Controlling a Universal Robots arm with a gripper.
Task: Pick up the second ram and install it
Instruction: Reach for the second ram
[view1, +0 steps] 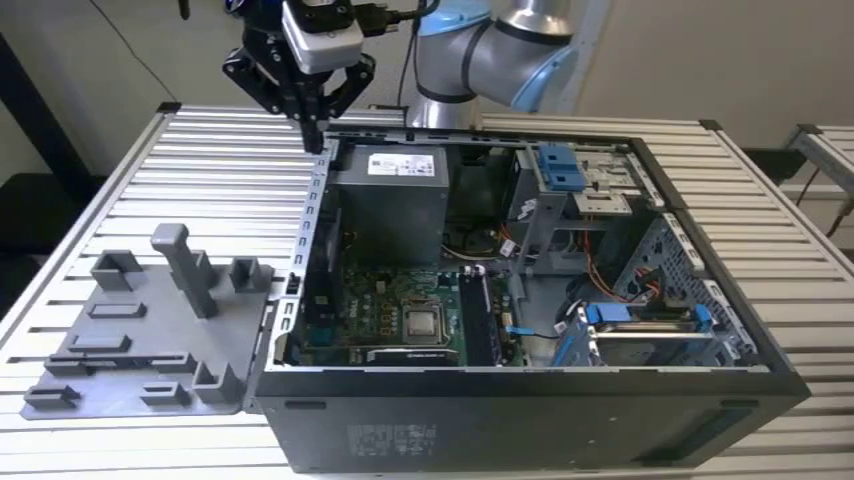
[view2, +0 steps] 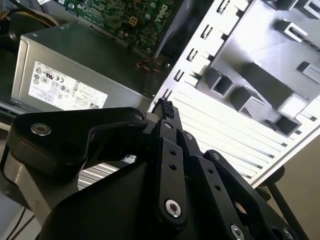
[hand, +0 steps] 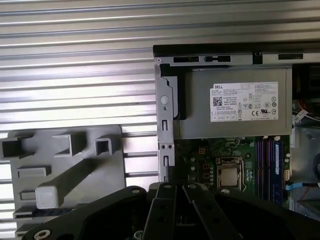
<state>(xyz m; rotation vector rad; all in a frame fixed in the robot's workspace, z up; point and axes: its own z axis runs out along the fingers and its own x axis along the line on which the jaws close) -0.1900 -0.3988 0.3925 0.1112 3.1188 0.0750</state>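
Gripper, fingers pressed together, hangs above the computer case's corner beside the power supply in the exterior view. The first wrist view shows the second ram apparently seated on the motherboard.

Exterior view: high and set back, looking down across the slatted table into the open computer case; wide.
Second wrist view: close behind the gripper, tilted, seemingly looking along its black linkage.
First wrist view: above the gripper, facing almost straight down, mid-range.
Shared: all three views take in the power supply and the grey fixture.
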